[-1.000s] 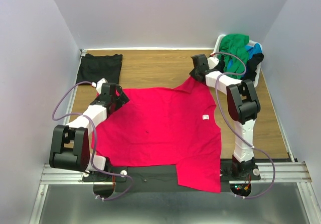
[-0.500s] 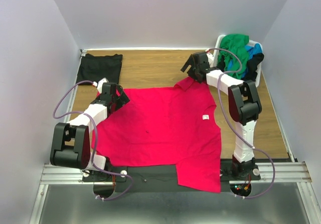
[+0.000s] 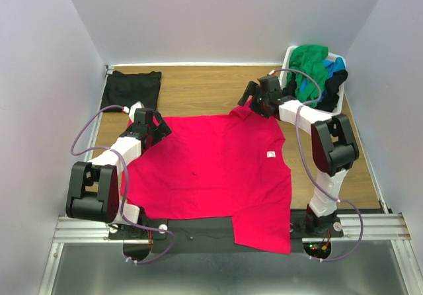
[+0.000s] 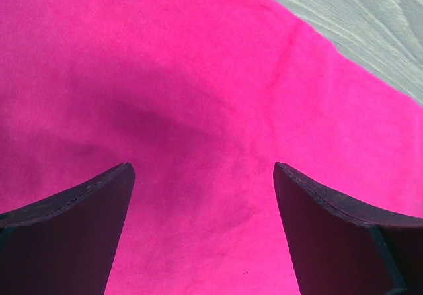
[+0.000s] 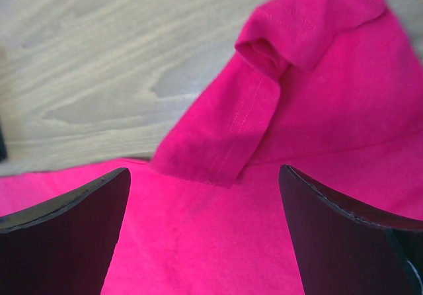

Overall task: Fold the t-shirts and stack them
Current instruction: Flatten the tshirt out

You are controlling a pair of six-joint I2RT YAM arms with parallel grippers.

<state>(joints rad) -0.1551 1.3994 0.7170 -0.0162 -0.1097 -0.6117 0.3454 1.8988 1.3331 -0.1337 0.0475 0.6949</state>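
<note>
Two sets of jaws, both spread wide, nothing held; we see the left gripper (image 3: 153,124) low over the far-left corner of the pinkish-red t-shirt (image 3: 218,169), which lies spread mid-table, near hem reaching the arm bases; right gripper (image 3: 256,98) just above its curled sleeve (image 5: 264,50) at the far edge; black t-shirt (image 3: 134,88) folded far left on the table (image 3: 198,86); green shirt (image 3: 309,58), blue shirt (image 3: 336,65) and black shirt (image 3: 334,82) heaped in the white basket (image 3: 289,57), far right.
</note>
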